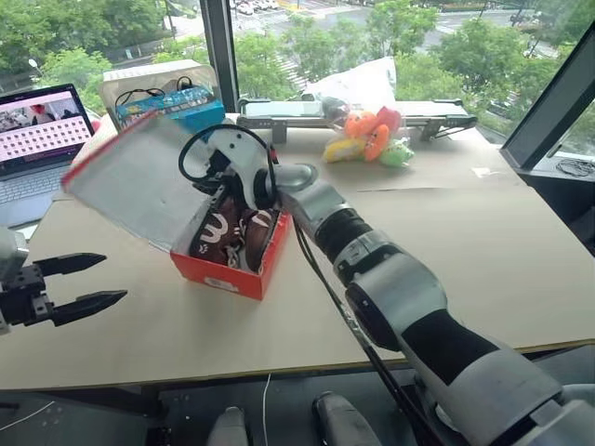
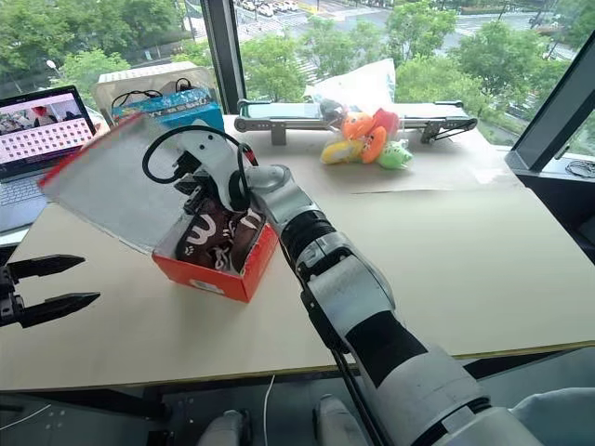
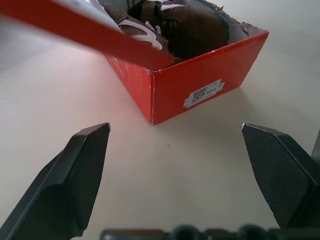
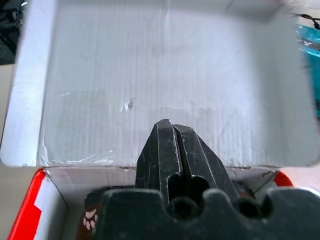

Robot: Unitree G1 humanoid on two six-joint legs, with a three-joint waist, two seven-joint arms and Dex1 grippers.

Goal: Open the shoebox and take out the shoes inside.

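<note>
Right wrist view: right tool pressed together against the shoebox lid; left wrist view: left tool spread.

Shoebox: red cardboard, small white label on its near end wall, resting on the table at an angle to the near edge. Hinged lid raised and tilted back to the left, grey-white underside exposed. Shoes: dark brown pair with pale markings, lying side by side inside the open box.
</note>
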